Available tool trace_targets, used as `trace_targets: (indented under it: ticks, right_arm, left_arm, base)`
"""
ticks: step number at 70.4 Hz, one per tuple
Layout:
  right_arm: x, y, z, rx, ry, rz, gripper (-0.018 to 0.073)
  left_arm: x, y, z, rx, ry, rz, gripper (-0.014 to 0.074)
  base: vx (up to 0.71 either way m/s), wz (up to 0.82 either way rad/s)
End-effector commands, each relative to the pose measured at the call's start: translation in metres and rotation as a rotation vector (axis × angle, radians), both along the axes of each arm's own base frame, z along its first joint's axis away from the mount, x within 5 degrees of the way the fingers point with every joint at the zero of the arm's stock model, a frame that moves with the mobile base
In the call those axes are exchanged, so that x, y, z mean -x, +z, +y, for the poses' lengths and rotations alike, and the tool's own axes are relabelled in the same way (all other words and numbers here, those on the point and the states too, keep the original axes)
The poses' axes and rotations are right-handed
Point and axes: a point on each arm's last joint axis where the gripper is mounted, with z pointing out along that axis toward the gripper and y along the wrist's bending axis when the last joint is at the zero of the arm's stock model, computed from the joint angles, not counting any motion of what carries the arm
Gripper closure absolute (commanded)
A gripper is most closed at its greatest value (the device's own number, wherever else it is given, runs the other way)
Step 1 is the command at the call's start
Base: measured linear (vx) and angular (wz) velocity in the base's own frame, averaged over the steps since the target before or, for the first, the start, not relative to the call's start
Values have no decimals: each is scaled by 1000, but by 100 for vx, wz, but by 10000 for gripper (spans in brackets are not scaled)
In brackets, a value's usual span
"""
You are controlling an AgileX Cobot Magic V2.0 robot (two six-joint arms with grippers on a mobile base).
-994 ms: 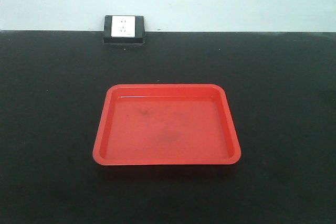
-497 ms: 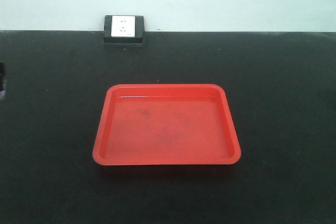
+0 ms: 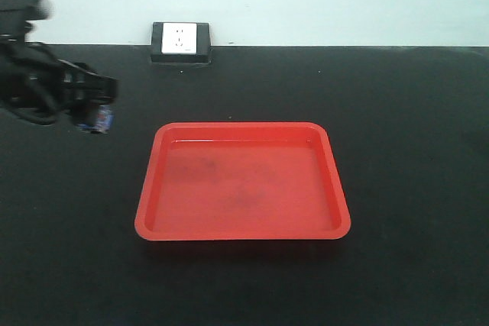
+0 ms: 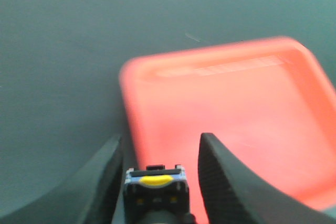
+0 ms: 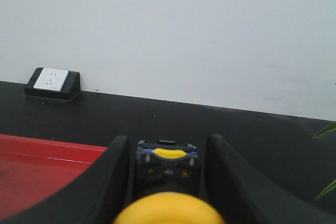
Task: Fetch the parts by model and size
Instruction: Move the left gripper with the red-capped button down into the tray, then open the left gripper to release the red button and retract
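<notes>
Left gripper (image 3: 103,106) is seen at the far left of the front view. It is raised over the black table (image 3: 412,188), left of the red tray (image 3: 244,125) and apart from it. Its jaws are drawn partway in, and a switch with a blue base (image 4: 154,181) is held between them. The cap colour cannot be told; only a yellow mark on the base is shown. The left wrist view is blurred, with the tray seen beyond the fingers (image 4: 220,171).

Right gripper (image 5: 167,142) is seen only in its own wrist view. Its jaws are likewise drawn partway in, and a yellow-capped switch (image 5: 168,163) is clamped between them, cap toward the camera. The tray's corner is seen low at the left of that view. A white wall socket (image 3: 181,38) is set at the table's far edge, against the pale wall (image 5: 210,35). Green leaf tips (image 5: 326,129) are seen at the right edge.
</notes>
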Motion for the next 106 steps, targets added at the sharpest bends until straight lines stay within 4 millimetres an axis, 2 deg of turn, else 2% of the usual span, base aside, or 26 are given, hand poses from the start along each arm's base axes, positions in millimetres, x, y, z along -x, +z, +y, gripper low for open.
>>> trace_targets:
  ticks: [1,23,44,55,82,106]
  right_arm:
    - [1,18,0,-4,-3,-110,569]
    - [1,18,0,-4,-3,-110,569]
    - [1,18,0,-4,-3,-110,569]
    - [1,17,0,-4,-3,-109,569]
    - [1,17,0,-4,-2,-106,569]
    - [1,17,0,-4,-1,-106,569]
  left_arm:
    - [-9,16,-19,26,3,-45,601]
    - [-44,-11,-81,-64,105,174,601]
    - [-72,-44,-128,-105,88,231,601]
    - [-82,-69,-132,-138,119,252,601]
    - [-98,-114,-138,-181,142,283,601]
    - [-101,-129,-140,-197,140,305,591]
  base:
    - [0,0]
    - [0,0]
    - [0,0]
    - [0,0]
    - [0,0]
    - [0,0]
